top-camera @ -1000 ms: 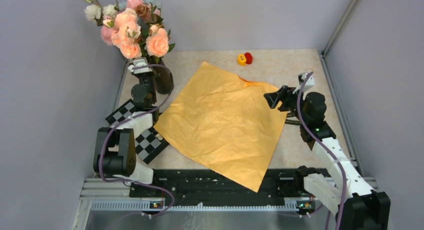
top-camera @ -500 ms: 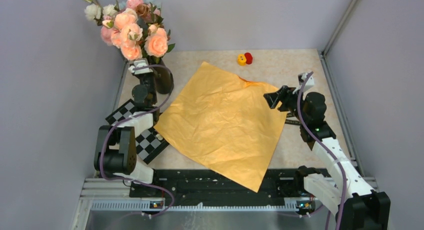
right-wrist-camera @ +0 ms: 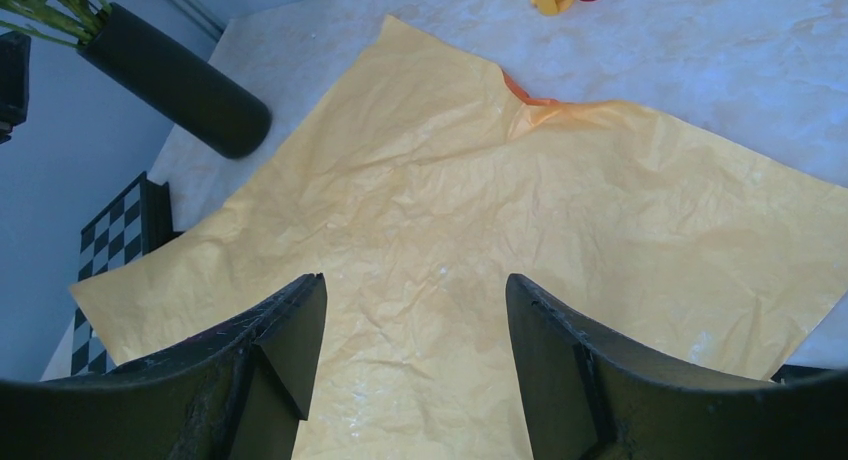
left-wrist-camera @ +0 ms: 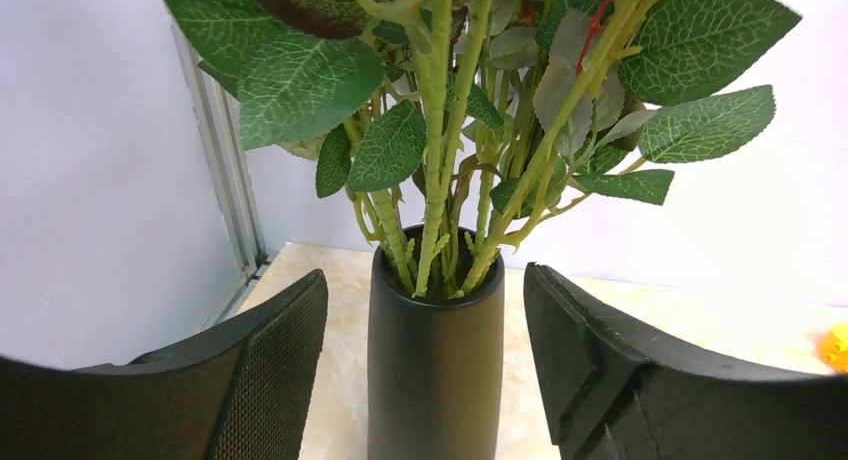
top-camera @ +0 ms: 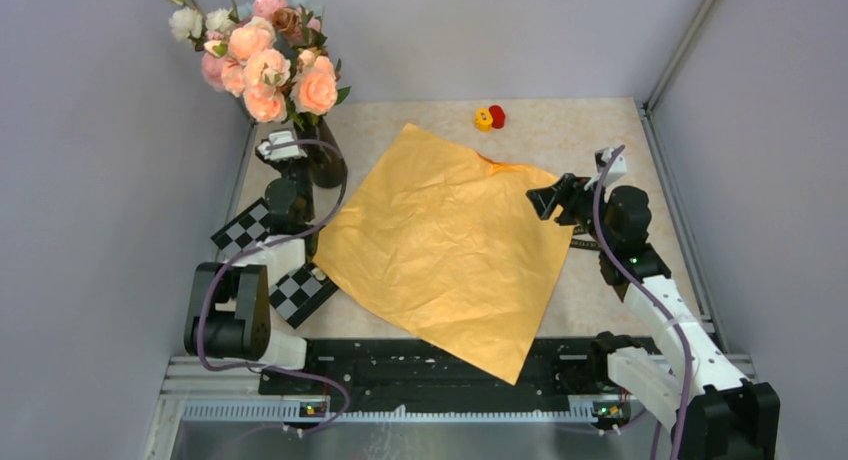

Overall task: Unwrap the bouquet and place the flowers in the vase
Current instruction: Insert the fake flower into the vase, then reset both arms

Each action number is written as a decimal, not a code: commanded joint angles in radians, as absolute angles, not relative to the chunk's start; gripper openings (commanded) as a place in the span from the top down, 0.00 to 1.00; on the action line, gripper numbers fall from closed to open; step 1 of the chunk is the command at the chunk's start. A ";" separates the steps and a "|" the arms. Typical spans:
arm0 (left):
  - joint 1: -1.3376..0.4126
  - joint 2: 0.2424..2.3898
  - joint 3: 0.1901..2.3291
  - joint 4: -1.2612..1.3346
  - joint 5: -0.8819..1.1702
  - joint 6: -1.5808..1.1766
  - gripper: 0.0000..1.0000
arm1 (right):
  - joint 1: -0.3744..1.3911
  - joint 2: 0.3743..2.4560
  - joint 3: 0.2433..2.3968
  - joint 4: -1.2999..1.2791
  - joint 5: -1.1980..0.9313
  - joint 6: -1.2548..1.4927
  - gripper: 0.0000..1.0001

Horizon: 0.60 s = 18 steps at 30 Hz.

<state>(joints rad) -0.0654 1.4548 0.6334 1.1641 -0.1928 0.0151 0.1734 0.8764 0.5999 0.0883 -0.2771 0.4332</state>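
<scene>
As the flowers [top-camera: 265,65] are shown standing in the vase [left-wrist-camera: 433,380], framed untouched between the jaws of the released left pincer [left-wrist-camera: 425,280], the right pincer [right-wrist-camera: 415,280] is held agape above the orange paper [right-wrist-camera: 480,210]; the stems are judged light and springy, best gripped low.

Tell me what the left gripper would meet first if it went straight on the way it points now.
Most likely the black vase, dead ahead and centred between the left gripper's open fingers, with the flower stems rising from it. Its distance is unclear.
</scene>
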 commanded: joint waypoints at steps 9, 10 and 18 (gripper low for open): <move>-0.067 1.283 0.528 1.123 -0.205 -0.098 0.01 | 0.155 0.882 0.608 0.119 -0.266 0.436 0.27; -0.067 1.264 0.522 1.101 -0.206 -0.103 0.01 | 0.156 0.884 0.613 0.112 -0.263 0.431 0.26; -0.067 1.068 0.537 0.711 -0.363 -0.271 0.01 | 0.151 0.901 0.639 0.051 -0.225 0.394 0.23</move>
<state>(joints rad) -0.0662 1.1736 0.5129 0.9466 -0.2432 -0.1448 0.1734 0.8906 0.5964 0.0612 -0.2520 0.4217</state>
